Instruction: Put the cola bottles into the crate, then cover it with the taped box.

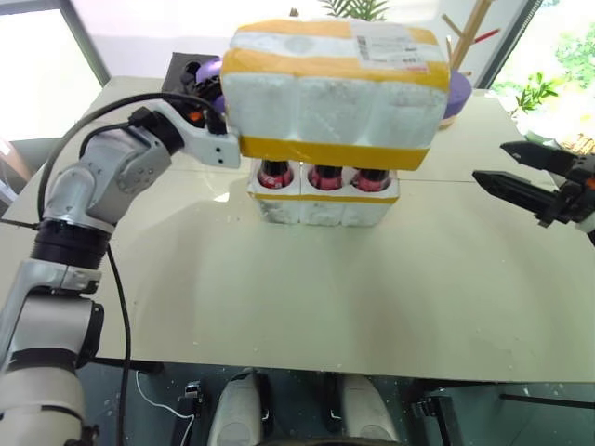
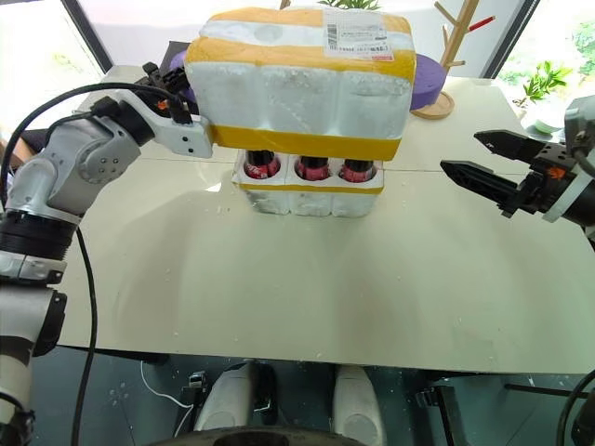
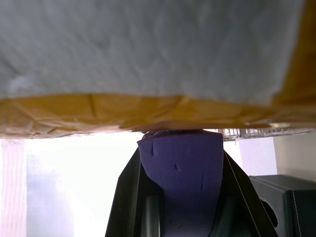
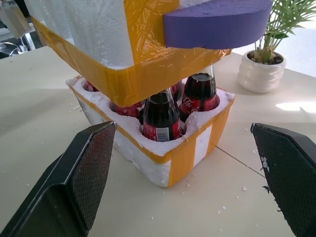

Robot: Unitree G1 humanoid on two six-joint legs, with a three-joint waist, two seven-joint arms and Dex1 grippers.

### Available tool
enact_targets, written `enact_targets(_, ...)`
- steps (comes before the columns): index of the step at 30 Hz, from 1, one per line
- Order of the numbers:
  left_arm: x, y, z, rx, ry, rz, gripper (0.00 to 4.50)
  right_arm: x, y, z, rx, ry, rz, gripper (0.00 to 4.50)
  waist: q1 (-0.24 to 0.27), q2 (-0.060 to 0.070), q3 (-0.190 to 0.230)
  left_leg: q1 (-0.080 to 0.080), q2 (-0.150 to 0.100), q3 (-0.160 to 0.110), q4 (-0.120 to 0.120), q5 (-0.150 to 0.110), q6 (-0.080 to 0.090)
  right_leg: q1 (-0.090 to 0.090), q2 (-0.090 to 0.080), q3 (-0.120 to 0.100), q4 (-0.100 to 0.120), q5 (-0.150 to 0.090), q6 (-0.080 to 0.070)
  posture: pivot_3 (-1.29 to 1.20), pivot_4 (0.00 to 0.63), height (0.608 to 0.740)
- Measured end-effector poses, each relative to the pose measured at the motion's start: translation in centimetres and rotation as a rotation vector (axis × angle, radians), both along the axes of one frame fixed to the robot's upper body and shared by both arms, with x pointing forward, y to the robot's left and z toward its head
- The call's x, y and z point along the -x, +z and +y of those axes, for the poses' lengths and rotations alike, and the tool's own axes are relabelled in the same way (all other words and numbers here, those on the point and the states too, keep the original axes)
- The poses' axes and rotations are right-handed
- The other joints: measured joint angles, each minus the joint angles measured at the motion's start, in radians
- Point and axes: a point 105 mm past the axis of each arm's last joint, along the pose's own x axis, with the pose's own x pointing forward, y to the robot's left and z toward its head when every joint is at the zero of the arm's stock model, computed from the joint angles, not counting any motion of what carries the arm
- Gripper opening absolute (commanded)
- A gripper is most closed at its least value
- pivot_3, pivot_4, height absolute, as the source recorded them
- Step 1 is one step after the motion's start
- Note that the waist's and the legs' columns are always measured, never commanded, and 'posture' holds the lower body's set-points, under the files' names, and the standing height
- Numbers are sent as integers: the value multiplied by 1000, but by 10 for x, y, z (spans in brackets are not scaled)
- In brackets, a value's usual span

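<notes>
The left end effector point(image 1: 231, 149) is clamped shut on the purple foam piece at the left end of the taped box point(image 1: 335, 93), which hangs from it slightly tilted, directly over the crate point(image 1: 323, 203) on the worktop point(image 1: 307, 297). The cola bottles point(image 4: 160, 116) stand in the crate's wells just below the box's rim, their necks partly inside it. The right end effector point(image 2: 476, 163) hovers empty, fingers spread wide, well off to the crate's far side from the left one.
</notes>
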Motion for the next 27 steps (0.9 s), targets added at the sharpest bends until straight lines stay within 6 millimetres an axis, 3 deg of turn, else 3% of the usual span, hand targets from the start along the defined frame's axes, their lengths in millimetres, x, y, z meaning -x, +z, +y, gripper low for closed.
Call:
enact_targets(11,-16,-13,4,33,91,44,386,0,2,1,-7,0,-9,4500,-1,0,0,0,0,0,0,0,0,0,0,0,0,0,0,0,150,740)
enact_targets(15,-14,-13,-1,12,71,41,386,0,5,1,-8,3,-19,4500,-2,0,0,0,0,0,0,0,0,0,0,0,0,0,0,0,150,740)
enact_targets(18,-7,-24,-8,-23,36,63,386,0,5,2,-10,4,-20,4500,-2,0,0,0,0,0,0,0,0,0,0,0,0,0,0,0,150,740)
enact_targets(22,-2,-47,-7,-32,27,133,2248,0,4,1,-10,3,-19,4500,-2,0,0,0,0,0,0,0,0,0,0,0,0,0,0,0,150,740)
enact_targets(26,1,-46,-8,-37,17,147,4277,0,4,2,-8,6,-22,4500,1,0,0,-1,0,0,0,0,0,0,0,0,0,0,0,0,150,740)
enact_targets(27,2,-45,-7,-47,18,148,4465,0,4,2,-7,11,-21,4500,0,0,0,-1,0,0,0,0,0,0,0,0,0,0,0,0,150,740)
